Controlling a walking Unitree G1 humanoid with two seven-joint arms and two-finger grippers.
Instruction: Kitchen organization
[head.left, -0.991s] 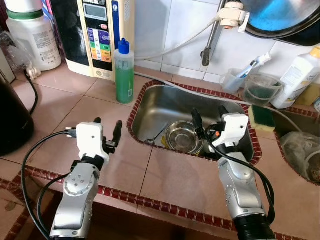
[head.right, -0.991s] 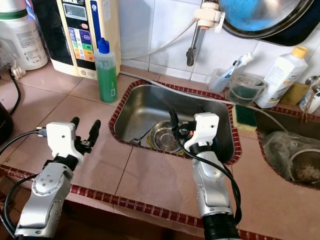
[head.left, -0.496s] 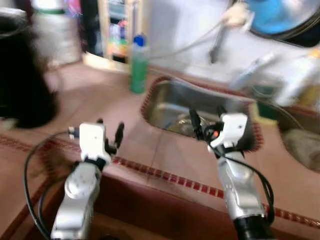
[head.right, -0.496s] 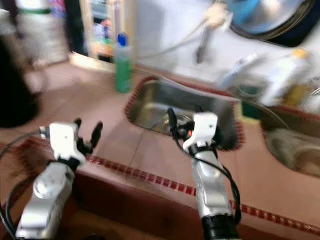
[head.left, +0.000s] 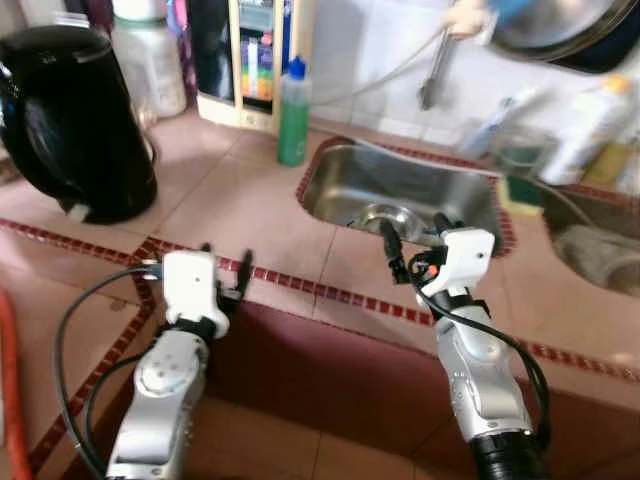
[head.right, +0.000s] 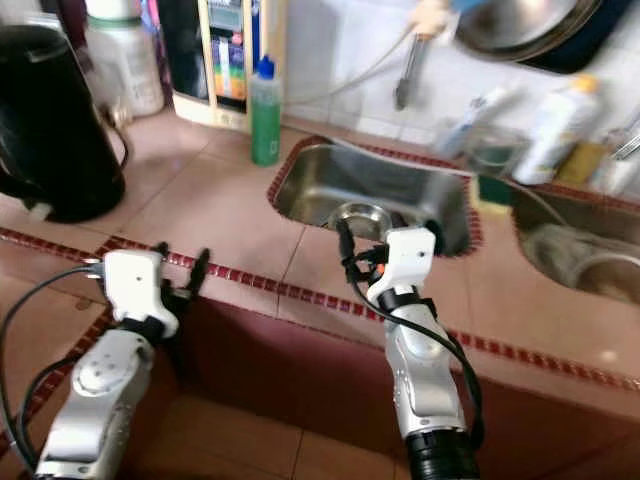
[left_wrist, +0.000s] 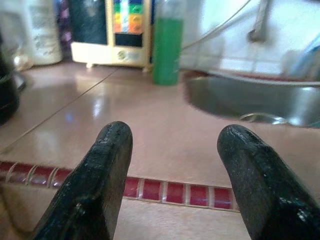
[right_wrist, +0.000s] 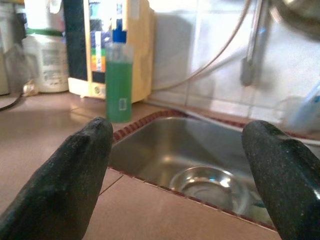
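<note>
Both arms were held out in front of the body at the edge of the tiled table (head.left: 240, 215). The left end effector (head.left: 224, 268) hung over the red-tiled edge with its two fingers spread and nothing between them. The right end effector (head.left: 412, 242) was raised near the front rim of the sink (head.left: 340, 185), fingers likewise parted and empty; its wrist view looked between the fingertips (right_wrist: 82, 150) straight into the basin.

A steel bowl (head.left: 385, 217) sat in the bottom of the sink, toward the front wall. A green soap bottle (head.left: 293, 112) stood on the table just beside the sink's far left corner, and a black kettle (head.left: 72, 122) stood well off to the left. The far right of the scene was blurred; bottles and a sponge there could not be made out reliably.

Judgement: this was a step back from the sink, nothing grasped yet, and the bowl is at most a later target. To do it well, the body should keep backing away from the sink until the picture settles. To take the bowl later, the right arm should descend over the front rim, clear of the red edging. One finger inside the bowl's wall and one outside would give a firmer hold than pinching the rounded outside.
</note>
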